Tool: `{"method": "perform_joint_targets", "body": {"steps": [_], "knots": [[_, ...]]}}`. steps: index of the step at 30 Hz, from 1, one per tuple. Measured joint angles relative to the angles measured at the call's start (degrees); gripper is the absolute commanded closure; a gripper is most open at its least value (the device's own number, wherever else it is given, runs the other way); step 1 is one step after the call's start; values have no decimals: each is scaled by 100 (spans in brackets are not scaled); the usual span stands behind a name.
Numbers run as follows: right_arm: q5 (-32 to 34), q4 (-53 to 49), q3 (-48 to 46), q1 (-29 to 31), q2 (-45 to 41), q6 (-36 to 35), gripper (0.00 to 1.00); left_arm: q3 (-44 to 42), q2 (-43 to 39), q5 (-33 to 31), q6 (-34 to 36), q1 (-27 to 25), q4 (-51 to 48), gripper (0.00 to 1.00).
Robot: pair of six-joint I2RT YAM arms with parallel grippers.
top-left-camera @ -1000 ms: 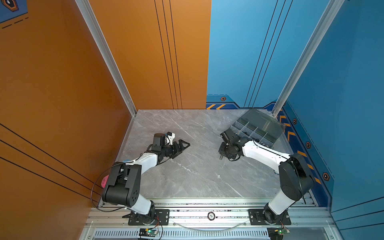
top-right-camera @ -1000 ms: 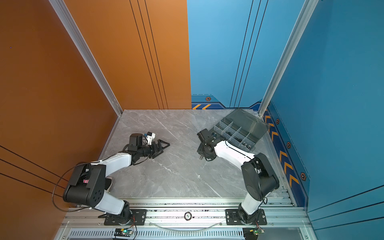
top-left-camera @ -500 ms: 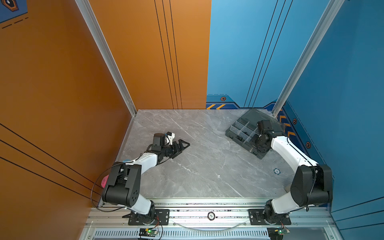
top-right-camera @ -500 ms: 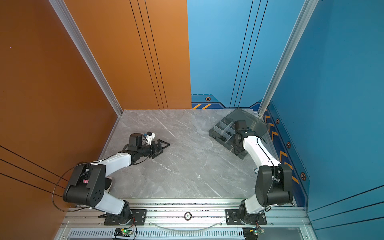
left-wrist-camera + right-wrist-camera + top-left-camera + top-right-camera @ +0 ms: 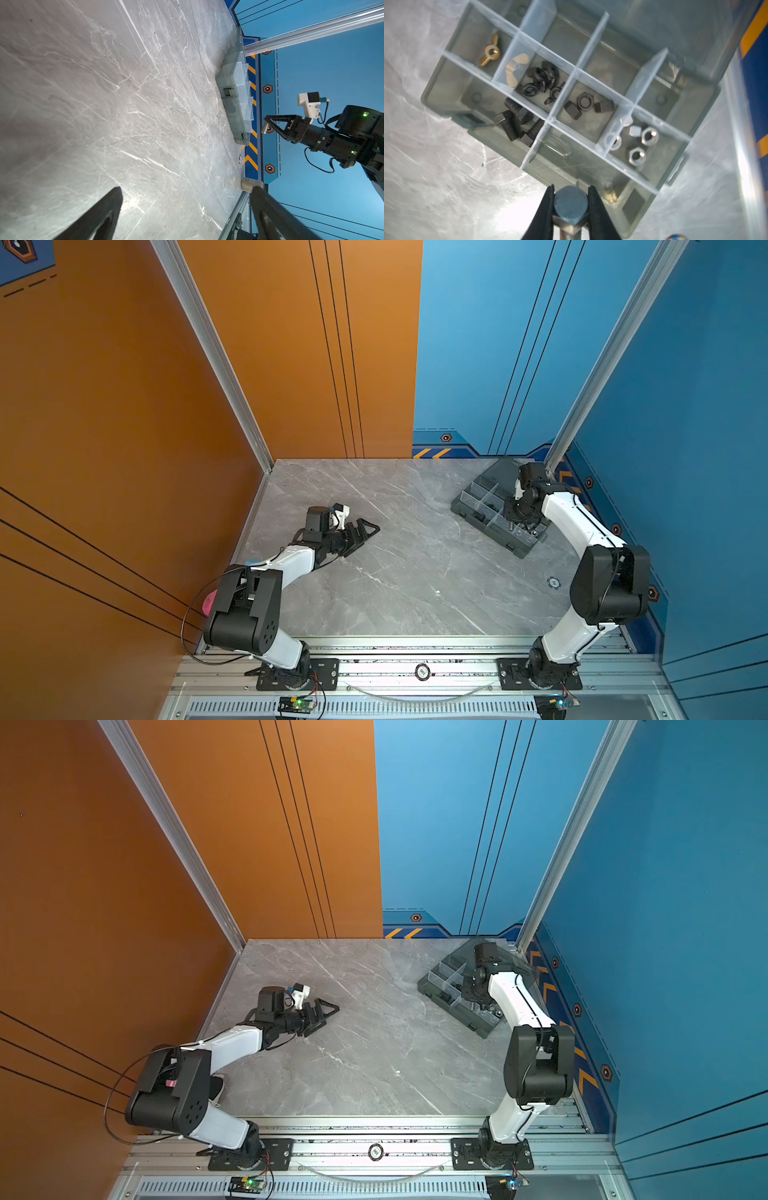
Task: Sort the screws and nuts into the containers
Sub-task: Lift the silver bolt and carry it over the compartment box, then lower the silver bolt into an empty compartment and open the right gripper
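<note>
The left arm [image 5: 291,560] reaches low and forward; the left gripper [image 5: 370,533] lies level, jaws wide apart. The right arm [image 5: 573,522] is bent at the elbow, and the right gripper [image 5: 571,187] points down, jaws clamped on a bolt [image 5: 571,205] by its head.

We log a grey marble table [image 5: 415,572], our landmark. Orange wall [image 5: 124,406] along its left edge; blue wall [image 5: 478,344] behind and to its right. Metal posts [image 5: 215,352] rise from its back corners. Yellow hazard stripes [image 5: 432,453] skirt its back edge. Rail [image 5: 415,655] runs along its front edge. Round blue sticker [image 5: 553,582] near its right edge. Pink thing [image 5: 210,601] at its front left corner; we cannot tell what.
</note>
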Motion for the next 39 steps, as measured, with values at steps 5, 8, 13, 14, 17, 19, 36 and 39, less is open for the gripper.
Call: {"method": "perform_joint_targets", "body": {"steps": [5, 8, 13, 14, 17, 19, 36, 39], "knots": [[560, 33, 199, 304, 87, -1239, 100, 0, 0, 0, 0, 0, -2, 2], [953, 63, 195, 407, 190, -1843, 100, 4, 0, -2, -2, -2, 0, 2], [1392, 313, -33, 452, 245, -2621, 100, 4, 0, -4, -2, -2, -2, 2], [1414, 374, -94, 452, 245, -2736, 100, 4, 0, -4, -2, -2, -2, 2], [1438, 463, -245, 452, 245, -2983, 100, 4, 0, -7, -2, -2, -2, 2], [1451, 483, -289, 457, 245, -3097, 100, 4, 0, -7, -2, -2, -2, 2], [1488, 704, -426, 501, 695, -3348, 100, 4, 0, -26, 0, -2, -31, 2], [1491, 704, -426, 520, 710, -3348, 94, 4, -2, -26, 0, -2, -46, 2]]}}
